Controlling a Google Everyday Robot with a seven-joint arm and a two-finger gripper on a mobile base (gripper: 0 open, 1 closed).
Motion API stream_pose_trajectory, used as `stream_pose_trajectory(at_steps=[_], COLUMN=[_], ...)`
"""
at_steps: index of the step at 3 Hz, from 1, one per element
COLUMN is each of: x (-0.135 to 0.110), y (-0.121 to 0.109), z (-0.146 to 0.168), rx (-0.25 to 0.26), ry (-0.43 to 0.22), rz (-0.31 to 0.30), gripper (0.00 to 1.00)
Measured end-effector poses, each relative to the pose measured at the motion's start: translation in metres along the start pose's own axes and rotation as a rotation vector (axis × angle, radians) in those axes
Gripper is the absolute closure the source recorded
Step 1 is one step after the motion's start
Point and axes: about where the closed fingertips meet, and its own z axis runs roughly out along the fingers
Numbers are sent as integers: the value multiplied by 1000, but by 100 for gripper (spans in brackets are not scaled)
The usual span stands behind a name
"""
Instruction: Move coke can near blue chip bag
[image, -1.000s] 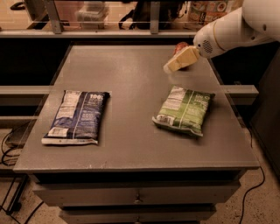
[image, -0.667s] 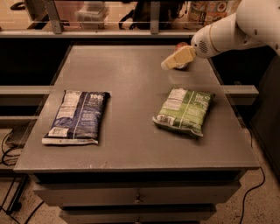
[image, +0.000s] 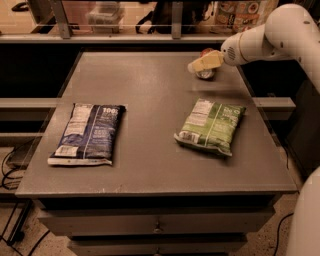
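The coke can lies on its side at the far right of the table, mostly hidden behind my gripper; only its red top and silvery lower end show. My gripper, pale yellow at the end of the white arm, reaches in from the right and lies across the can. The blue chip bag lies flat on the near left part of the table, far from the can.
A green chip bag lies flat at the centre right, between the can and the table's front edge. The grey table has drawers below its front. A railing and shelves stand behind the table's far edge. My white arm spans the upper right.
My gripper has shifted slightly left over the can at the table's far right. Both bags have stayed in place.
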Motion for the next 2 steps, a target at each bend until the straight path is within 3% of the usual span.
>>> stream_pose_trajectory(at_steps=[1,2], x=[5,7], y=[-24,-33], z=[14,19], rx=[46,64], ry=[-16,-21], rz=[76,104], gripper=[29,30])
